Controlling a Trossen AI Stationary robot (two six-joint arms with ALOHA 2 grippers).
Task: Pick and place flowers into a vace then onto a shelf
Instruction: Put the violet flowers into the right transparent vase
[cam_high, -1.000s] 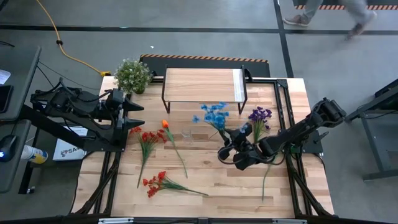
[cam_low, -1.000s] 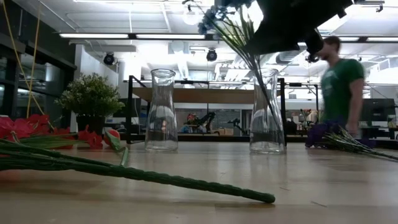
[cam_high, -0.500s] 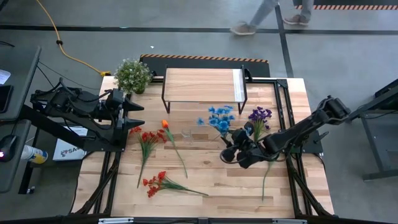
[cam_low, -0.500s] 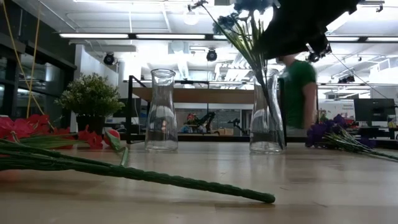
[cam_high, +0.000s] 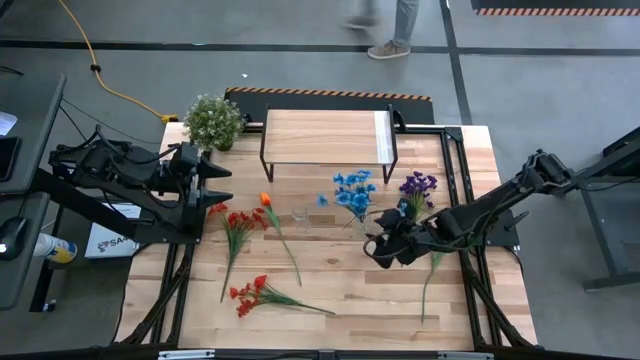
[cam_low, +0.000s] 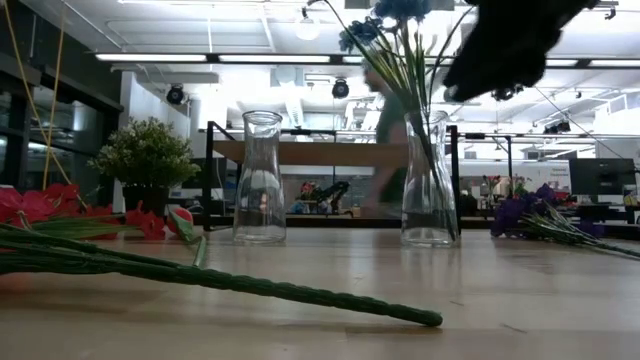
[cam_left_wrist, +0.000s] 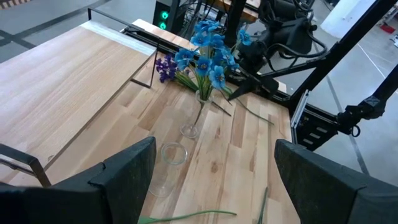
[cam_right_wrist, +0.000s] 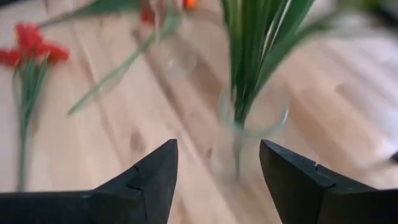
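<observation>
A bunch of blue flowers (cam_high: 351, 189) stands upright with its stalks in a clear glass vase (cam_low: 430, 190), also shown in the left wrist view as the blue flowers (cam_left_wrist: 208, 53). My right gripper (cam_high: 384, 246) is open just to the near-right of that vase; in its wrist view its fingers flank the vase rim (cam_right_wrist: 252, 115) without touching. A second, empty vase (cam_high: 300, 217) stands to the left. Red flowers (cam_high: 238, 225), an orange flower (cam_high: 266, 200), more red flowers (cam_high: 250, 293) and purple flowers (cam_high: 418, 186) lie flat on the table. My left gripper (cam_high: 215, 180) waits open at the table's left edge.
The shelf (cam_high: 325, 135) stands at the far middle of the table, with the potted plant (cam_high: 212, 120) at the far left corner. A green stalk (cam_high: 428, 285) runs under my right arm. A person walks past beyond the table's far edge.
My right gripper has drawn back from the blue flowers' stalks toward the table's right edge, and the bunch stays standing in the vase, its blooms swaying slightly. A person has walked across behind the table.
</observation>
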